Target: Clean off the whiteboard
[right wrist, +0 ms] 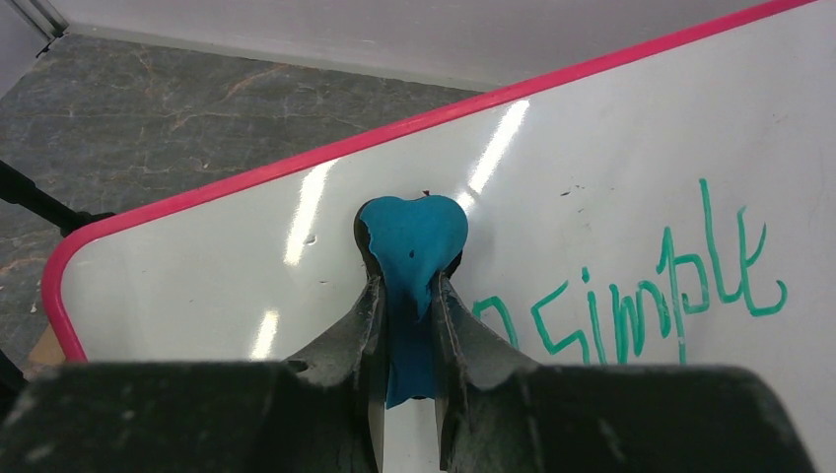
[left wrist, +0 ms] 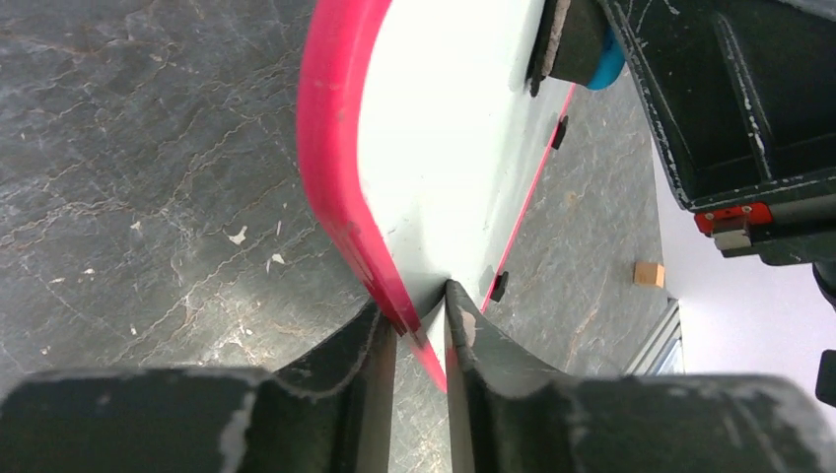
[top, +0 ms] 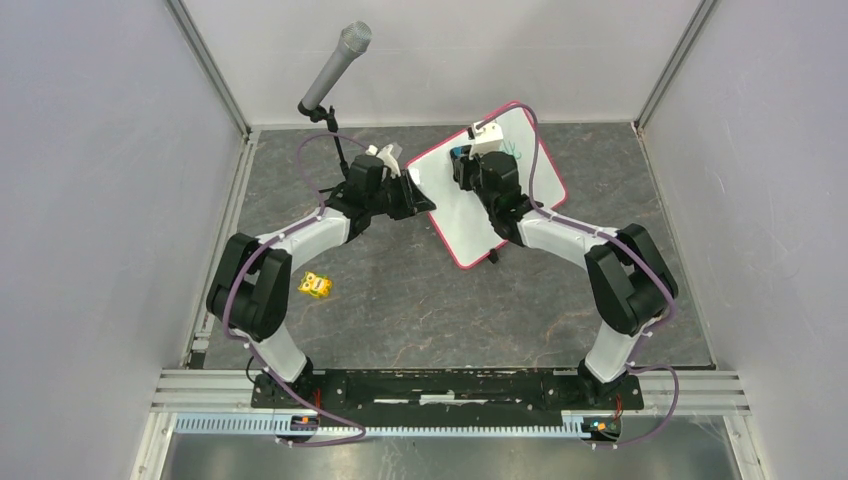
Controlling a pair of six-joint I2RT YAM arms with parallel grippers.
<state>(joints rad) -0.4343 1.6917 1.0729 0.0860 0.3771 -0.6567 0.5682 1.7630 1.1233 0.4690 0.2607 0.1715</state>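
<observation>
The whiteboard (top: 447, 205) with its pink-red frame lies angled on the dark table, its left corner tipped up. My left gripper (top: 418, 196) is shut on that corner, and the pink edge (left wrist: 340, 177) runs between its jaws (left wrist: 419, 320). My right gripper (top: 464, 168) is over the board's face and shut on a blue eraser (right wrist: 412, 236), which is pressed against the white surface (right wrist: 611, 168). Green handwriting (right wrist: 641, 305) lies just right of the eraser. In the left wrist view the eraser (left wrist: 603, 61) shows at the top, with its dark pad against the board (left wrist: 444, 128).
A grey microphone (top: 336, 62) on a black stand rises at the back left, close to my left arm. A yellow thing (top: 316, 285) lies on the table by the left arm's elbow. A small tan block (left wrist: 648, 274) sits near the metal rail. Grey walls close in both sides.
</observation>
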